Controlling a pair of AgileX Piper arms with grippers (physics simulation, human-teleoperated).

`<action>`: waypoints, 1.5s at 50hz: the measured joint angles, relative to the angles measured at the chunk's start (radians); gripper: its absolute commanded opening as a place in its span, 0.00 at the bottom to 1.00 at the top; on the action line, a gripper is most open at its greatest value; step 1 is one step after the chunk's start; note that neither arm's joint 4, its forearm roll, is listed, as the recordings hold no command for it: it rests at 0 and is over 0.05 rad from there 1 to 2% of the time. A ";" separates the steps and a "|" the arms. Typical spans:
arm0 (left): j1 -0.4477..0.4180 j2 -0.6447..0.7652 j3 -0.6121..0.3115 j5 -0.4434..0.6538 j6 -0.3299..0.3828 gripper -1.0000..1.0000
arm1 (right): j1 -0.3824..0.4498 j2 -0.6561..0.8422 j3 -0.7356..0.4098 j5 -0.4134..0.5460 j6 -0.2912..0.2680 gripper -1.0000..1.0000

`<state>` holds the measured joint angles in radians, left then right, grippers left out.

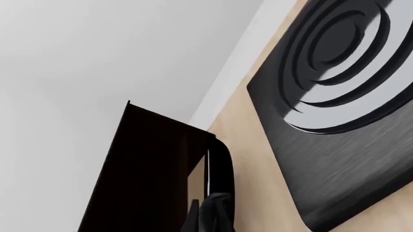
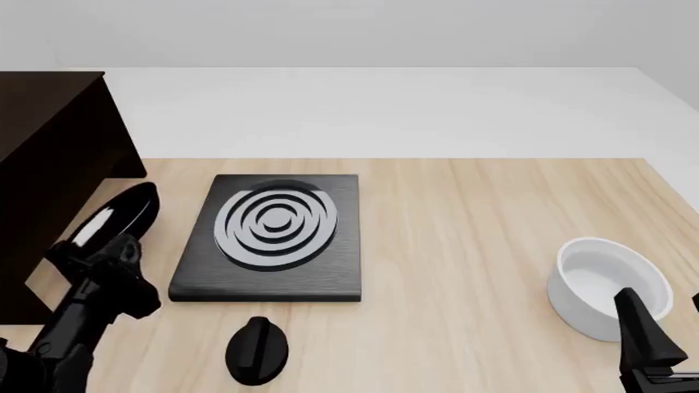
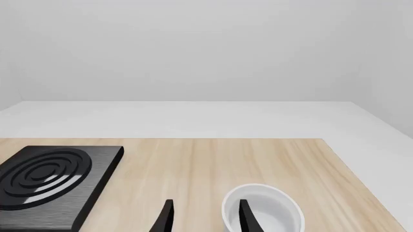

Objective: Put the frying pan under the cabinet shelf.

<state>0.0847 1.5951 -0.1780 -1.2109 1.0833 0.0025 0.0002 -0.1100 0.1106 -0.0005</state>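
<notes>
Jaws of my left gripper (image 2: 104, 254) squeeze the frying pan (image 2: 118, 214), tilted, near the tabletop's left edge beside the cabinet shelf (image 2: 49, 147). It could bump the shelf's side board and slip. My right gripper (image 3: 203, 215) gapes, holding nothing.

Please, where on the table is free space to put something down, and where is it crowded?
Free: the bare wood between the stove plate and the white bowl. Crowded: the left side, where the left gripper holds the frying pan tilted between the cabinet shelf and stove.
</notes>
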 measured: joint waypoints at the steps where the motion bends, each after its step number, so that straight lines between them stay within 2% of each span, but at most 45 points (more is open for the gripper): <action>1: 0.001 0.000 0.000 0.000 -0.001 0.00 | 0.000 0.000 0.000 0.000 0.000 1.00; 75: 0.082 0.165 -0.099 -0.009 -0.004 0.00 | 0.000 0.000 0.000 0.000 0.000 1.00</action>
<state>0.1667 1.7598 -0.2767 -1.2200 1.0791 0.0025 0.0002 -0.1100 0.1106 -0.0005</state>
